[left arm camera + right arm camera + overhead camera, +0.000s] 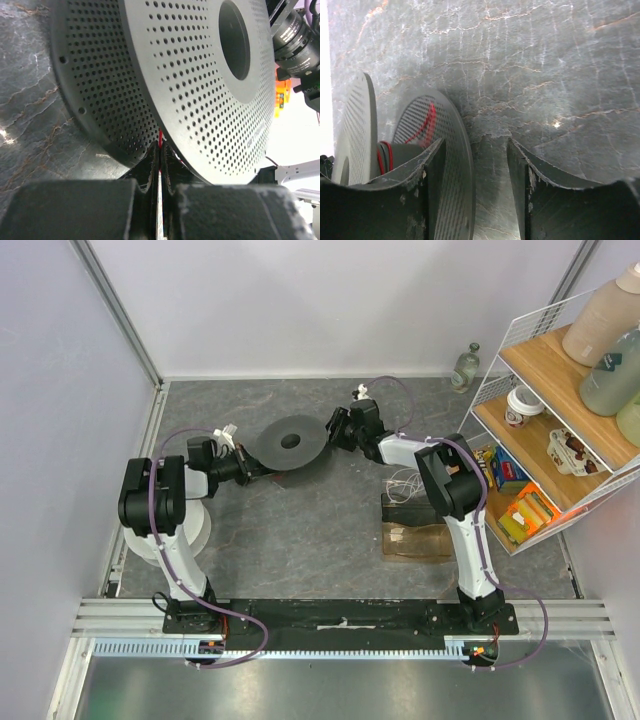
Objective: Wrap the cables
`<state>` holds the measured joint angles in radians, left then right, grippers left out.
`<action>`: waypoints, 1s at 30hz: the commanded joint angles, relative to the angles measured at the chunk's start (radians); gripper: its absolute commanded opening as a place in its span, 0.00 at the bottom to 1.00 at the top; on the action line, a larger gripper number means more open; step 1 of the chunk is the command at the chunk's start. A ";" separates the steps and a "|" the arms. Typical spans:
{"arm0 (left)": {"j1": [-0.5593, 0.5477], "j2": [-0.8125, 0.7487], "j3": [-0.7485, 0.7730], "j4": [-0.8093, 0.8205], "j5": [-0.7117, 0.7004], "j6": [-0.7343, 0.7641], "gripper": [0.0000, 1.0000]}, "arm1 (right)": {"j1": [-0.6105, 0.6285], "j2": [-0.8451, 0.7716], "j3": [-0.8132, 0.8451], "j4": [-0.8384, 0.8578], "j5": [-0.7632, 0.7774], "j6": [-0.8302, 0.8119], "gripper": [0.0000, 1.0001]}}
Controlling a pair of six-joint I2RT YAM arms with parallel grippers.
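Right wrist, red wire point(384, 156) wound on spool point(454, 150)

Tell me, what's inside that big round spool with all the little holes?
Red wire is wound around the spool's hub, between its two perforated discs. The discs hide most of the winding, so how much is there cannot be seen.

Soft, even overhead light fills my top view, leaving faint shadows on the table point(300, 530). Both wrist views are dimmer, my near right fingers point(395, 205) blurred, edges blown white.
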<state>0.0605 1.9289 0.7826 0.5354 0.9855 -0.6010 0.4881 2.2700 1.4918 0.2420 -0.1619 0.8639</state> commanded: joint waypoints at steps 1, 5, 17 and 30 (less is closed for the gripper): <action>-0.001 0.015 0.021 0.001 -0.007 0.000 0.02 | 0.003 -0.036 0.022 -0.135 0.068 -0.025 0.60; -0.001 0.018 0.033 -0.008 -0.016 -0.002 0.02 | 0.000 -0.053 0.044 -0.179 0.114 -0.020 0.61; -0.001 -0.016 -0.028 0.046 -0.111 -0.141 0.03 | -0.014 -0.139 0.061 -0.279 0.156 -0.031 0.56; -0.048 -0.008 -0.117 0.254 -0.174 -0.425 0.07 | -0.014 -0.214 -0.021 -0.146 -0.010 0.001 0.59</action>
<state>0.0273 1.9366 0.6781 0.6762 0.8509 -0.9066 0.4774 2.0998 1.5005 0.0154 -0.1005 0.8429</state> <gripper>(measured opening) 0.059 0.605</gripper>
